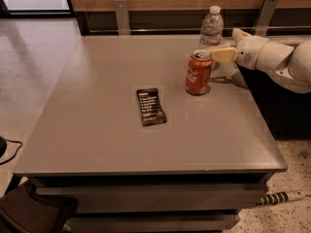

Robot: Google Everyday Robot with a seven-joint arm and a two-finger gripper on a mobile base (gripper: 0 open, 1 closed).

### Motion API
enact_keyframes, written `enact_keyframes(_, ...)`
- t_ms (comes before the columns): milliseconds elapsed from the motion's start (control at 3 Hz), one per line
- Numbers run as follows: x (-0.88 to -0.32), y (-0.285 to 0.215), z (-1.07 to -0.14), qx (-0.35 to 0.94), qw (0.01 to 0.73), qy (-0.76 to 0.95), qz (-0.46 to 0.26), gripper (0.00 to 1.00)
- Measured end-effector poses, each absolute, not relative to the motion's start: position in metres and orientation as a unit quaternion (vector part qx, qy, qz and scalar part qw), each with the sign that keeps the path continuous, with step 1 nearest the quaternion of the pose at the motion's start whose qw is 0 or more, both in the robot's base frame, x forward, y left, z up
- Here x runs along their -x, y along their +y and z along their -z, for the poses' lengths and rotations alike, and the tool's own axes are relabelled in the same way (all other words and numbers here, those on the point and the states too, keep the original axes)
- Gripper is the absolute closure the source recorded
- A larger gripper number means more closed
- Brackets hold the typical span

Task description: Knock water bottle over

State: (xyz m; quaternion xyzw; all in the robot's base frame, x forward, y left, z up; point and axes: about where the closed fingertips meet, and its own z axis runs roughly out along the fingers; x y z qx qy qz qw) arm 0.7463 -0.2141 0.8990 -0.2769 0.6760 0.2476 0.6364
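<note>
The water bottle (212, 27), clear plastic with a white cap and pale label, stands upright near the far edge of the grey table (97, 130). A red Coca-Cola can (198, 73) stands upright just in front of it. My gripper (217, 55) reaches in from the right on a white arm (277, 62). It sits just right of the can's top and in front of and slightly right of the bottle's lower part. I cannot tell whether it touches either one.
A dark snack bar wrapper (150, 107) lies flat near the table's middle. Two metal brackets (121, 16) and a wooden wall panel stand behind the table. A cable (279, 197) lies on the floor at the lower right.
</note>
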Motion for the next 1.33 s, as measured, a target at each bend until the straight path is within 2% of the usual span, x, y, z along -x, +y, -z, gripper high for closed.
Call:
enact_keyframes(333,-0.754,-0.2,-0.901,0.29,0.634,0.667,-0.262,0.18)
enact_keyframes(1333,-0.756,-0.19,-0.901,0.295,0.632,0.664,-0.269,0.88)
